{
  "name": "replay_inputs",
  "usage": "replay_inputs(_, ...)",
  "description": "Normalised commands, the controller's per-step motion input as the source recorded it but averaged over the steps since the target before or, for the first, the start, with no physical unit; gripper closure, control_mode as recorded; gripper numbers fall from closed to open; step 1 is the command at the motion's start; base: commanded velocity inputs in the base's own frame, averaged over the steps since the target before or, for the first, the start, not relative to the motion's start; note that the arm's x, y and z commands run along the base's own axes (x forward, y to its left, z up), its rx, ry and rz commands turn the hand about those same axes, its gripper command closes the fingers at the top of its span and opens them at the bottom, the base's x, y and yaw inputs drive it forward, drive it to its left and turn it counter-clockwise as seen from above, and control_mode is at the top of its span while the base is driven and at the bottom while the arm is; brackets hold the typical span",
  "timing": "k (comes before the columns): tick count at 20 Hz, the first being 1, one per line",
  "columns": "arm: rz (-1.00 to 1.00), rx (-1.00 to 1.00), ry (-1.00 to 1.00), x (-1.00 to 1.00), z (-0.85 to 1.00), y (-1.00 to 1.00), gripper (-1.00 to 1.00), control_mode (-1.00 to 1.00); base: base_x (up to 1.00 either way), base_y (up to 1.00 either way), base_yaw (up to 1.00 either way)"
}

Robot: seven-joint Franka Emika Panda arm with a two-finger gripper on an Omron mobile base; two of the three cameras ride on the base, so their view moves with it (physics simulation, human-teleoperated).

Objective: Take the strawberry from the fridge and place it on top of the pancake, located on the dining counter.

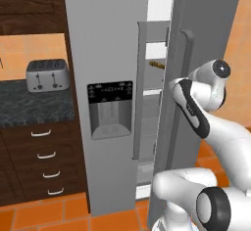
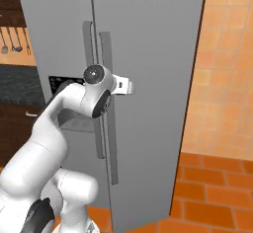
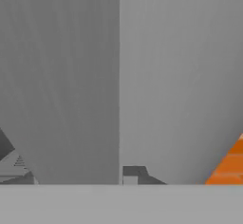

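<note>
gripper (image 2: pixel 129 87) clamped on fridge (image 2: pixel 148 54) door handle (image 2: pixel 109 128)

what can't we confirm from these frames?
- Strawberry: not made out. In the left base view the open fridge door hides most of the shelves; a yellow-brown food shows in the gap.
- End effector: in the right base view the wrist blocks it at the door handle, so contact is unclear.
- Hand view: close grey fridge surface, blurred.

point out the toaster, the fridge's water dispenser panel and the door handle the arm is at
toaster (image 1: pixel 47 74): left base view, on its front face.
water dispenser panel (image 1: pixel 110 108): left base view, on the recess under the buttons.
door handle (image 2: pixel 109 143): right base view, on the bar's lower part.
</note>
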Motion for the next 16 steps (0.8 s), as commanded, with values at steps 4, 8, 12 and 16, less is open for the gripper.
replay_inputs(4, 0.0, 0.0, 0.18, -0.85, -0.08, -1.0, 1.0, -1.0, 0.0, 0.0, 0.0)
replay_inputs(8, -0.07, 0.02, 0.18, -0.43, -0.03, -1.0, 1.0, -1.0, 0.0, 0.0, 0.0)
replay_inputs(12, -0.08, 0.04, 0.17, -0.19, 0.0, -1.0, -1.0, -1.0, 0.0, 0.0, 0.0)
replay_inputs(16, -0.08, 0.07, 0.07, -0.39, 0.0, -1.0, -1.0, -1.0, 0.0, 0.0, 0.0)
